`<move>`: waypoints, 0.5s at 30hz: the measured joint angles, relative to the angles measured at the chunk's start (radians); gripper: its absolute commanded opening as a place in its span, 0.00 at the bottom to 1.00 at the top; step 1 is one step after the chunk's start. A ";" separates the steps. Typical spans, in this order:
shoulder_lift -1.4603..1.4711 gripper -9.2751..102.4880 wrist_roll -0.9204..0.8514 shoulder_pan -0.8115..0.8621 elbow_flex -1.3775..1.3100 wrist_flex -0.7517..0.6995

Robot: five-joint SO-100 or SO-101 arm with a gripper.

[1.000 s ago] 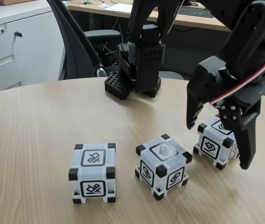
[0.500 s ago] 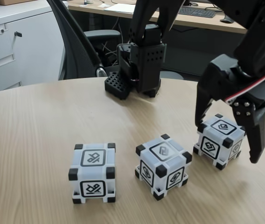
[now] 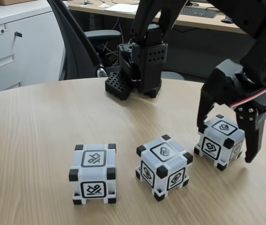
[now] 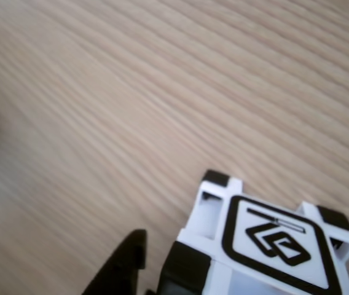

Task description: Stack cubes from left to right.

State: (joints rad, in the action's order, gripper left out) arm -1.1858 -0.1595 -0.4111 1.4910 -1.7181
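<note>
While seen from fixed view: gripper (image 3: 225,143) spread wide, straddling right cube (image 3: 219,141), one finger (image 3: 205,110) at far left side, other at near right, no contact visible. Middle cube (image 3: 163,166) and left cube (image 3: 93,173) in row on wooden table (image 3: 30,136), well apart. Arm base (image 3: 140,70) at far edge.

Other view: cube (image 4: 266,243) at bottom right, glyph up; black fingertip (image 4: 122,270) just left, gap between.
</note>
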 measured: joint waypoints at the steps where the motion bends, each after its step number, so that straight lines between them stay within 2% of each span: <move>1: 0.000 0.40 0.002 0.000 0.000 0.000; 4: 0.000 0.38 0.006 0.000 0.000 0.000; 12: -0.002 0.18 0.015 0.008 -0.006 0.000; 15: -0.003 0.14 0.018 0.008 -0.011 0.000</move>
State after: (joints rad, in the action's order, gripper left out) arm -1.1888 -0.1411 -0.4034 1.4803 -1.7181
